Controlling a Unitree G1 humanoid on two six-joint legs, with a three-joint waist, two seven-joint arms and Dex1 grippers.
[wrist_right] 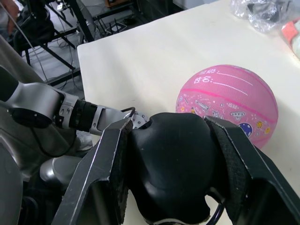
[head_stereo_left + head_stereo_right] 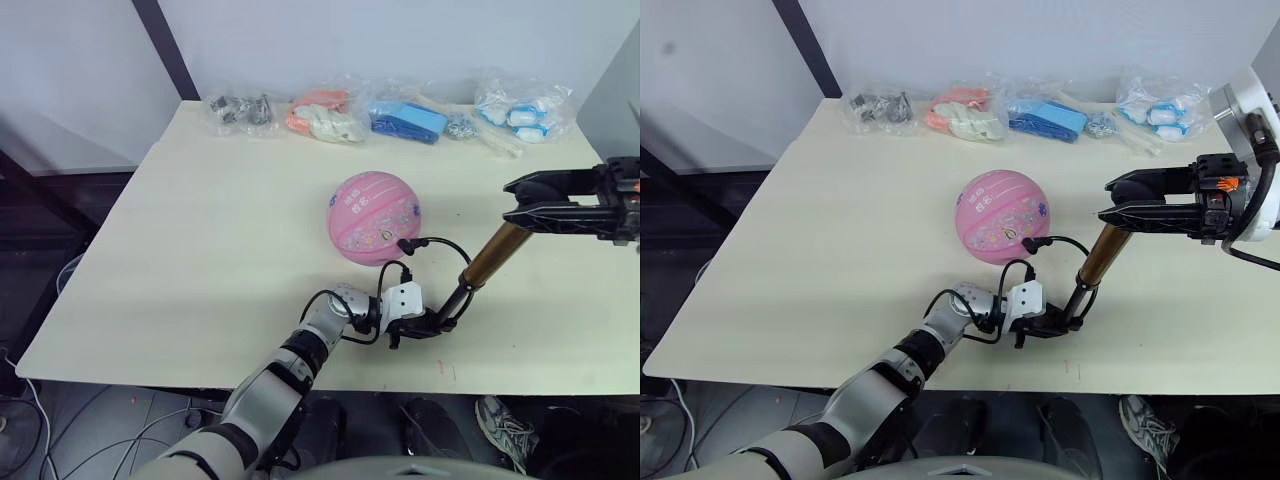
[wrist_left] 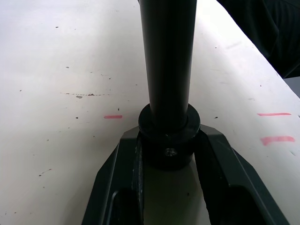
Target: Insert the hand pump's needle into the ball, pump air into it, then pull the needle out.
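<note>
One round pink ball (image 2: 373, 217) with cartoon prints on table (image 2: 200, 260), one bronze hand pump (image 2: 493, 255) slanted, left claw (image 2: 424, 325) clamping its base, right claw (image 2: 520, 202) gripping its black handle (image 1: 174, 164), hose (image 2: 440, 243) at ball, four bags (image 2: 380, 113) behind.

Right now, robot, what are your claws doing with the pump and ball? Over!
Left claw shut on hand pump base, right claw shut on its handle. Hose runs to ball; needle tip not visible. Bags lie behind, nothing blocking.

I see a pale cream table (image 2: 200, 250) with small red marks (image 3: 113, 116) on its surface. Along its far edge lie four clear plastic bags (image 2: 240, 110) holding dark, orange, blue and white items.
</note>
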